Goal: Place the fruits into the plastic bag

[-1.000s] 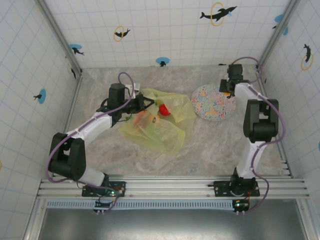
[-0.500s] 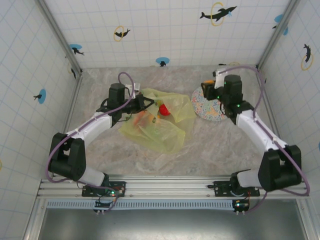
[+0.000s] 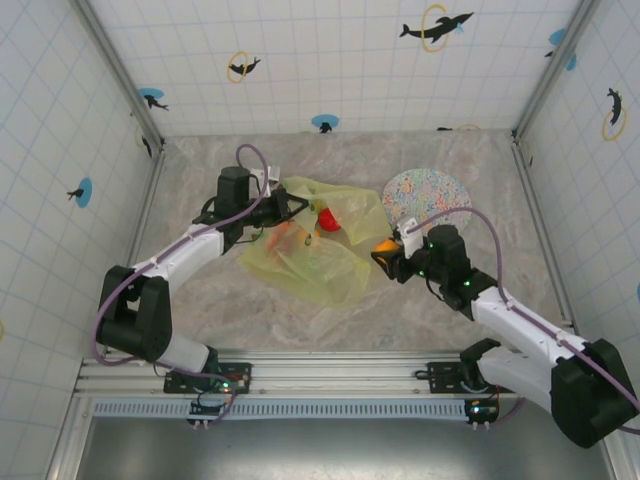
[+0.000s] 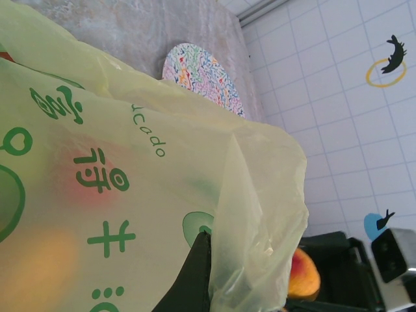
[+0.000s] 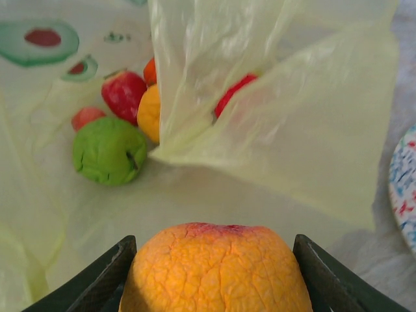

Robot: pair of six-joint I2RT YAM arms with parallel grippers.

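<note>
The plastic bag [image 3: 318, 252] on the tabletop [image 3: 250, 310] holds a green apple [image 5: 107, 151], a red apple [image 5: 123, 94] and more fruits [image 5: 149, 112], the left end effector [image 3: 297, 206] clamped tight on its rim, the right end effector [image 3: 388, 256], half-open, gripping an orange fruit [image 5: 214, 263] at its mouth.

The table [image 3: 430, 300] is a marbled grey-beige top. Two things sit straight on it: a crinkly yellow-green plastic bag [image 3: 320, 265] left of centre, and a round speckled plate [image 3: 440, 195] just beside its right edge. Can't tell if they touch.
</note>
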